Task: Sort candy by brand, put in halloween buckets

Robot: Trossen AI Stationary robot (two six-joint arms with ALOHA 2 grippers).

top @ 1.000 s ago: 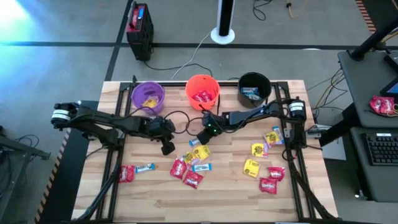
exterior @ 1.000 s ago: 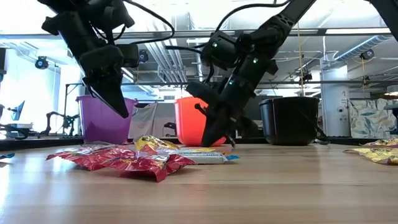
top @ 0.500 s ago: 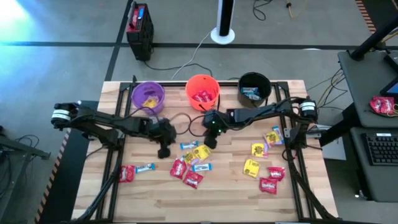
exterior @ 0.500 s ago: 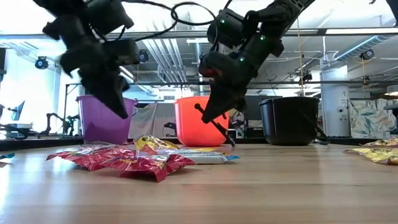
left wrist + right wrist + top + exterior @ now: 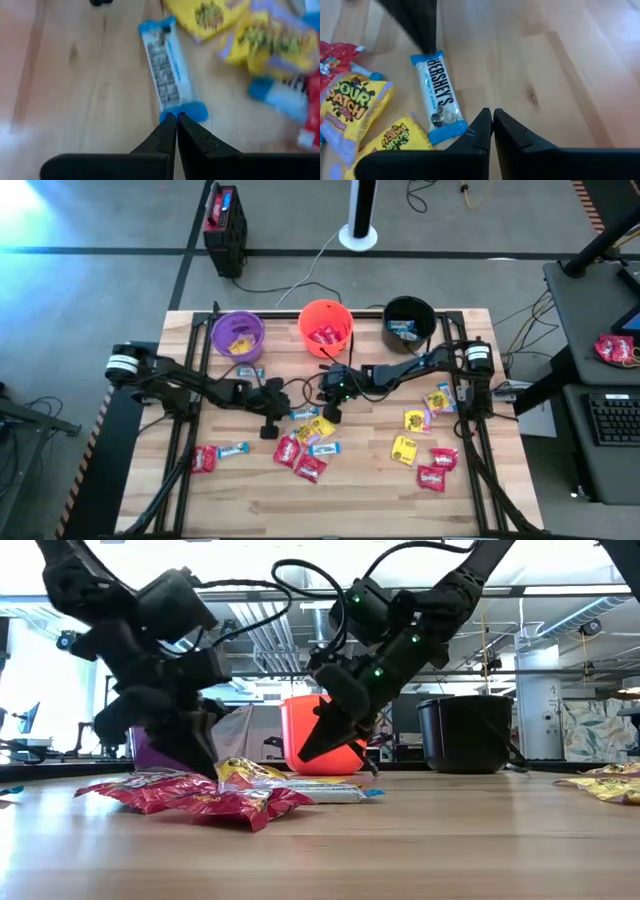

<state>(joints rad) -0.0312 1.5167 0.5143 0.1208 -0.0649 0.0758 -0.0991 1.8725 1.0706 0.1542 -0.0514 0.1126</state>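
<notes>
Since a second ago the left gripper (image 5: 268, 430) has been lowered from above the pile to the bench (image 5: 360, 495), its jaws pressed together with the tips at one end of a blue-and-white bar (image 5: 167, 75). The right gripper (image 5: 329, 416), raised half a second ago, has been brought back down at the bar's other end, jaws likewise together and holding nothing. Judged from this, the bar is being nudged clear of the yellow packets (image 5: 355, 107) beside it so that it can be picked up; nothing is being carried yet.

The bar is flat, glossy and crimped at both ends, and the yellow packets look soft and wrinkled. The red packets (image 5: 210, 802) lie crumpled in the central cluster. At the far edge stand the smooth round purple bucket (image 5: 238, 335), orange bucket (image 5: 325, 326) and black bucket (image 5: 408, 321), each already holding some candy. The bench is of pale, grained wood.
</notes>
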